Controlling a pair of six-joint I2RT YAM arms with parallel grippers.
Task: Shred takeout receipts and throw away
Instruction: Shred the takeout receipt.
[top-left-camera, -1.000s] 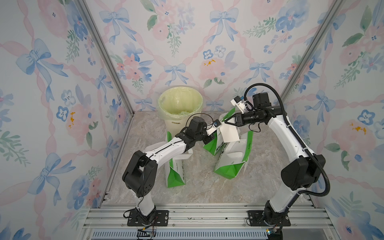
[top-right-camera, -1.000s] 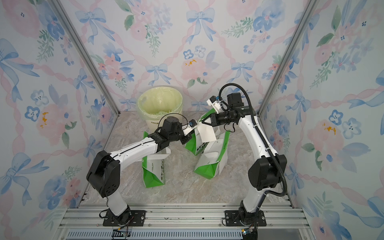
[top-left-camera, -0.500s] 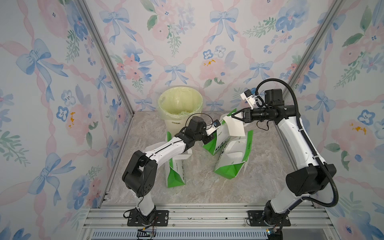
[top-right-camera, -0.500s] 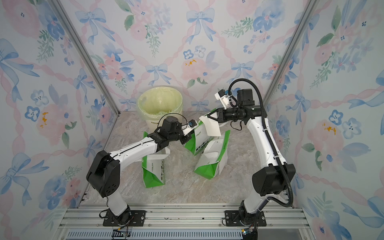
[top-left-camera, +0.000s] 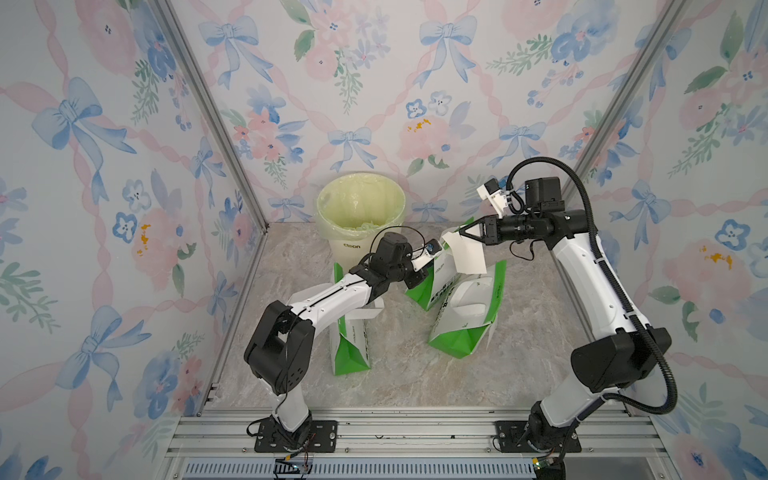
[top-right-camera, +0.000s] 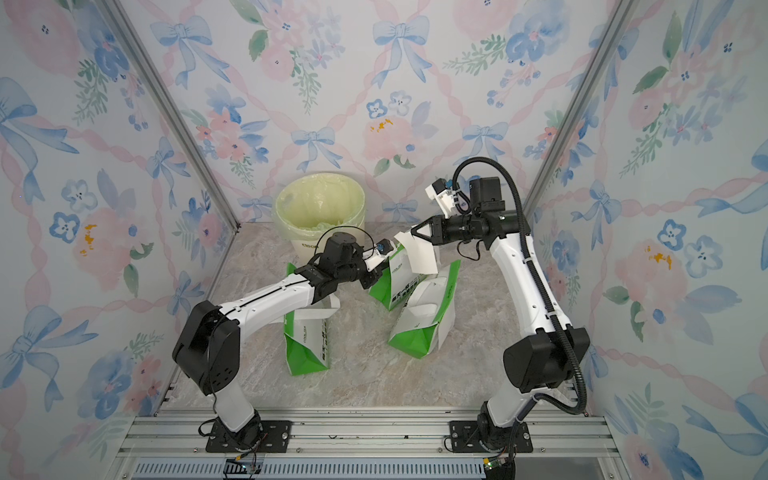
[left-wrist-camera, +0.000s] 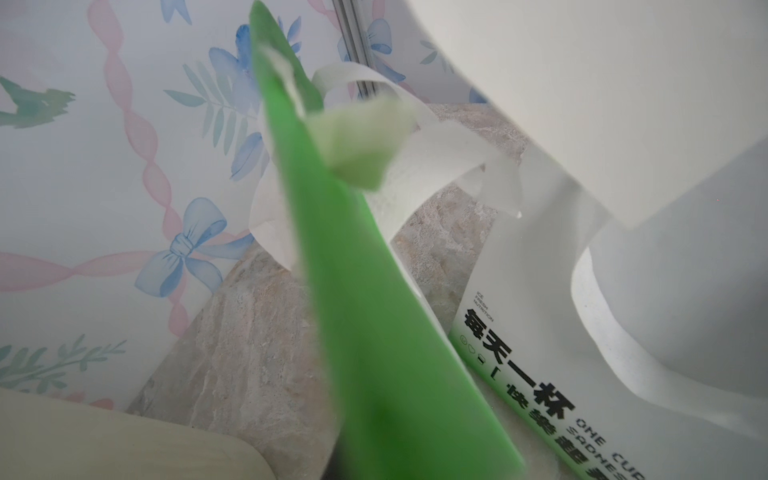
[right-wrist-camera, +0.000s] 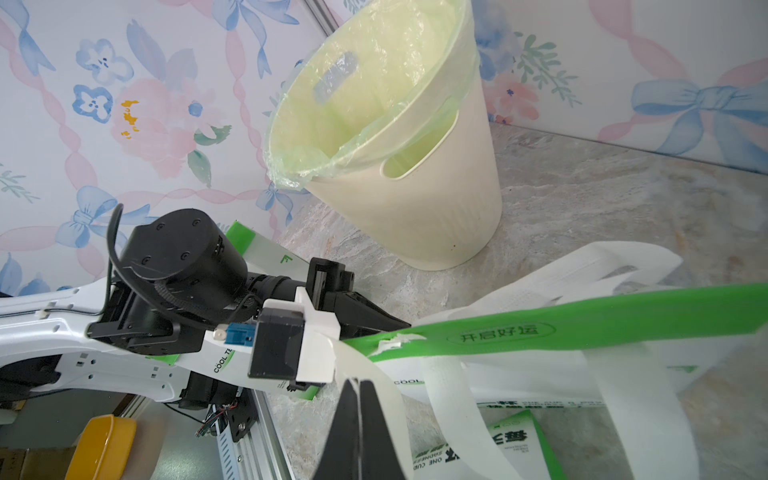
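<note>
Your right tool is pressed together on the top edge of the takeout receipt. The slip hangs free above the green-and-white bag, over the middle of the surface and toward its back edge. Your left tool sits at that bag's green rim; I cannot tell whether it is spread or pinching the rim. A torn white scrap clings to the rim there.

To shred well, I'd bring the left tool to the slip's free edge, close beside the right one. Pinch firmly, then pull the two apart crosswise so the paper rips rather than slides. Work near the bin at the back edge so the pieces can drop in.

Compared with a second ago, the right tool has drawn back toward the right edge and carried the receipt away from the left tool, which has barely moved.
</note>
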